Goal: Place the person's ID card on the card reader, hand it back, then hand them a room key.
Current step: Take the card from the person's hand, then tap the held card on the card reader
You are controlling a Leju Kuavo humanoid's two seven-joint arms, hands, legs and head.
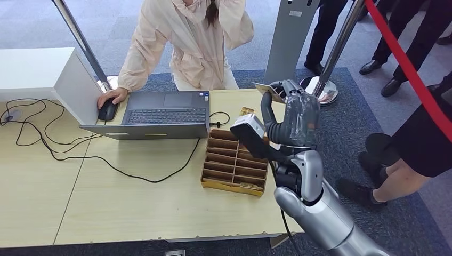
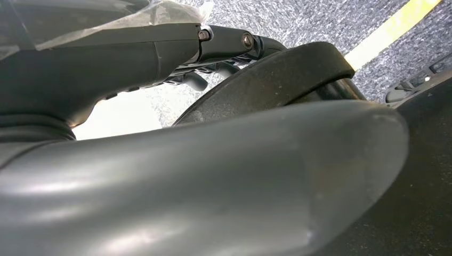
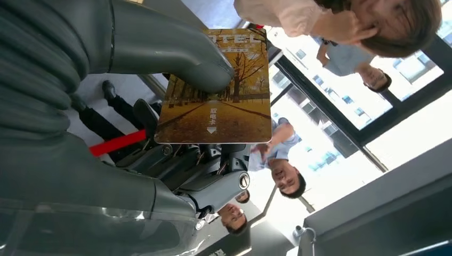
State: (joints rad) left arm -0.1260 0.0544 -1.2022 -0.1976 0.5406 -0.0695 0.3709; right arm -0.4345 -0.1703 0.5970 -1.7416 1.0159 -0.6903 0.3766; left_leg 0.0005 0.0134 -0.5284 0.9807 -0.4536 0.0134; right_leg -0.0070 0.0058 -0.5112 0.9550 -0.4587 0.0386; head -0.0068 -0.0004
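Pale wood makes up the worktop (image 1: 133, 208), with blue-grey carpet all around it. On the right, the right robot hand (image 1: 296, 114) is lifted above the far right corner, and its thick grey thumb (image 3: 176, 56) and dark fingers pinch a room key (image 3: 221, 90). The key is a flat, shiny card with a picture of yellow autumn trees. It sticks out from the robot hand toward the far side, where the person (image 1: 186, 48) in a pale pink jacket leans over a grey laptop (image 1: 160, 114). A brown slotted box (image 1: 232, 165) sits near the arm. The left robot hand (image 2: 224, 45) hangs low over the carpet; it is spread open.
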